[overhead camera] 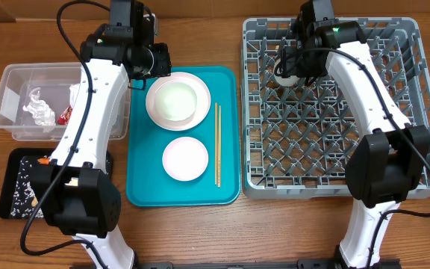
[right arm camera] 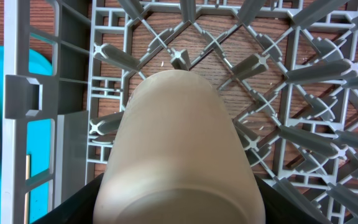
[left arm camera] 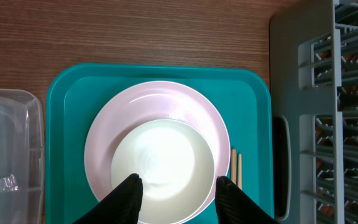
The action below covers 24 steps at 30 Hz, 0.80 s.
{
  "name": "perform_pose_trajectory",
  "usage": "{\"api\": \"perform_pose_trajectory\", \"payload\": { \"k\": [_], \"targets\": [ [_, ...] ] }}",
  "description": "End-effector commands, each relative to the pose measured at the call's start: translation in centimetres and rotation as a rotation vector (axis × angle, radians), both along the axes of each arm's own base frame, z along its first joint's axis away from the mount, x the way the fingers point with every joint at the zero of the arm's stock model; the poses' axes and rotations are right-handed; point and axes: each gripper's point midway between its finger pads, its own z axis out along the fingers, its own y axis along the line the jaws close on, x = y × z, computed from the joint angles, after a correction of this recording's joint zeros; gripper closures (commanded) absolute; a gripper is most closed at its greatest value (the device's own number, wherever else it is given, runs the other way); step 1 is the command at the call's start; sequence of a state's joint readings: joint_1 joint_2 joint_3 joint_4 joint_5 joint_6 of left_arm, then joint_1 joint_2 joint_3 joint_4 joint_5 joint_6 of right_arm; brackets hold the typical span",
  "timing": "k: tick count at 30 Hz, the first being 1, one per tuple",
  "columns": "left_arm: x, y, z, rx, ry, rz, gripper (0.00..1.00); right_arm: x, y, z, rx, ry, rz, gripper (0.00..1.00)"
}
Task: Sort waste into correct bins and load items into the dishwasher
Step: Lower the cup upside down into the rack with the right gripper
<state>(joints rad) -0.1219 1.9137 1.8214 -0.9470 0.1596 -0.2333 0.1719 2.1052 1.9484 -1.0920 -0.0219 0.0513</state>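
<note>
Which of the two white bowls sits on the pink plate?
The far bowl, below the left gripper; the near bowl rests directly on the teal tray.

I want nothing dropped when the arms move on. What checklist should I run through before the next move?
1. Right pincer shut on the cup: ok.
2. Cup above the grey rack, not the teal tray: ok.
3. Left pincer open over the bowl: ok.
4. Left pincer touching the bowl: no.
5. Bowl empty of scraps: ok.
6. Bowl separated from the plate: not ok, it sits on it.
</note>
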Motion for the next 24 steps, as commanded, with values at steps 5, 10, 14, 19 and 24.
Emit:
{"api": "perform_pose_trajectory", "payload": {
  "k": [5,10,14,19,24],
  "targets": [
    [0.3,0.3,0.9,0.005,-0.021,0.012,0.59,0.1,0.2,-0.1,0.000,-0.007,0.011,0.53],
    [0.2,0.3,0.8,0.006,-0.017,0.011,0.57,0.1,0.2,-1.0,-0.003,0.014,0.011,0.47],
    [0.2,0.3,0.8,0.006,-0.017,0.011,0.55,0.1,0.3,-1.5,-0.004,0.022,0.011,0.34],
    [0.2,0.3,0.8,0.006,-0.017,0.011,0.54,0.1,0.2,-1.5,-0.005,0.026,0.011,0.16],
    [0.2,0.3,0.8,0.006,-0.017,0.011,0.54,0.0,0.2,-1.5,-0.005,0.028,0.011,0.01]
  ]
}}
